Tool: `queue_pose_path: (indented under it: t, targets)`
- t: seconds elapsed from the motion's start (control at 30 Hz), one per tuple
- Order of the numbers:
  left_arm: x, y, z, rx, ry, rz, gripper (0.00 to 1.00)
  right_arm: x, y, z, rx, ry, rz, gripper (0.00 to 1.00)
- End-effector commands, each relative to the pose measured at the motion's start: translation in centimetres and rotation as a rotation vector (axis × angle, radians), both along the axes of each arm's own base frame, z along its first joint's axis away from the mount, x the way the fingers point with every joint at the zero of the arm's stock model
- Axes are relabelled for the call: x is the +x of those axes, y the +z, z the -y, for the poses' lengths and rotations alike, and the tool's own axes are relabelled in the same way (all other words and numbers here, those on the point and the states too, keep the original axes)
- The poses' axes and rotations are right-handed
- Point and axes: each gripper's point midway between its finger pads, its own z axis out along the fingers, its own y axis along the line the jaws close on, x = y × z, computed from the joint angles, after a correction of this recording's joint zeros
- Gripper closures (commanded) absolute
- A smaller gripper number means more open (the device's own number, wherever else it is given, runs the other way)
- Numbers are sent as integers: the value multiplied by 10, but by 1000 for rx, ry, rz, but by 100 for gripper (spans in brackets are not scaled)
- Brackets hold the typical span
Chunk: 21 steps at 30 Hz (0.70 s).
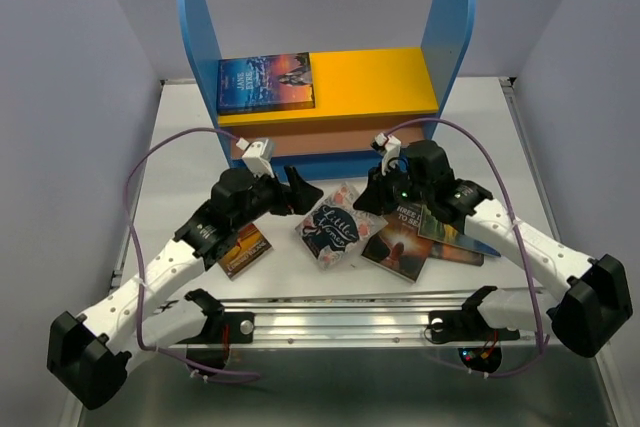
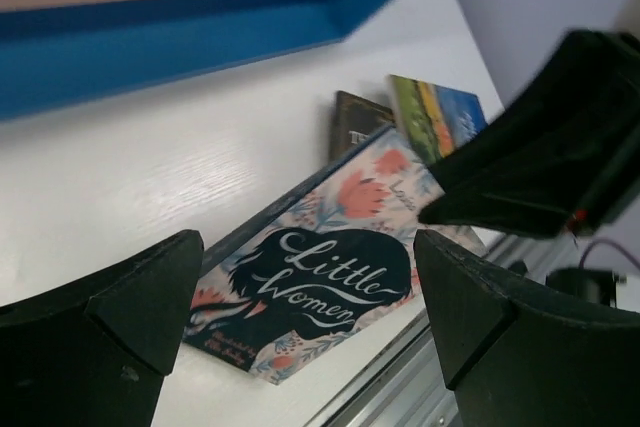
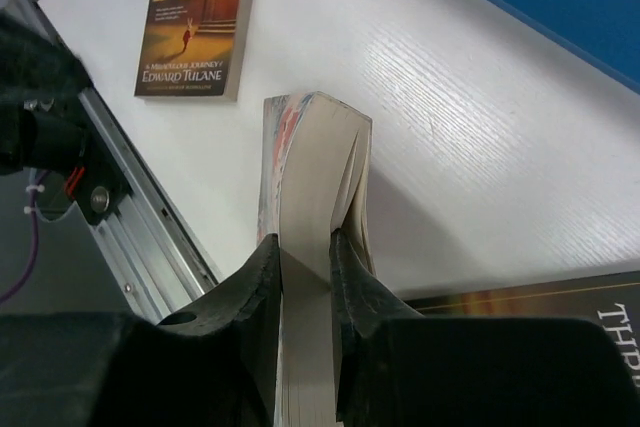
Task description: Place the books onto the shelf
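Near the middle of the table (image 1: 285, 267), just before the shelf (image 1: 380, 82), the Little Women paperback (image 1: 333, 229) hangs tilted in the air, its long axis apparently diagonal toward the far-right corner, pinched by the right gripper (image 3: 305, 247) while the left gripper (image 2: 305, 257) gapes wide, so leaves splayed outside that pinch could fan and slip.

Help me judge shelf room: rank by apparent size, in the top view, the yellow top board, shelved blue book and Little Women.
1. yellow top board
2. shelved blue book
3. Little Women (tilted, so this last ranking is unsure)
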Motion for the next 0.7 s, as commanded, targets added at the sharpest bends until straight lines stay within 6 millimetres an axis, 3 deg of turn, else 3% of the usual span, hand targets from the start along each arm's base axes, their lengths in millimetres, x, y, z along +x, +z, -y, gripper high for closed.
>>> queue_pose_path:
  t: [0.0,0.13,0.23,0.37,0.67]
  targets:
    - [-23,27,45,38,-449,366,1,-2,50,-2,21,79,134,99]
    - [-31,-6,59,61,-590,365,1,-10,69,-3,28,128,138,99]
    - [-44,-19,64,42,-675,376,1,-20,79,-4,39,184,131,99]
    - [-61,-14,63,-3,-742,438,1,-33,81,-7,45,256,93,99]
    - [-72,-4,59,-27,-755,503,1,-51,104,-3,67,318,90,99]
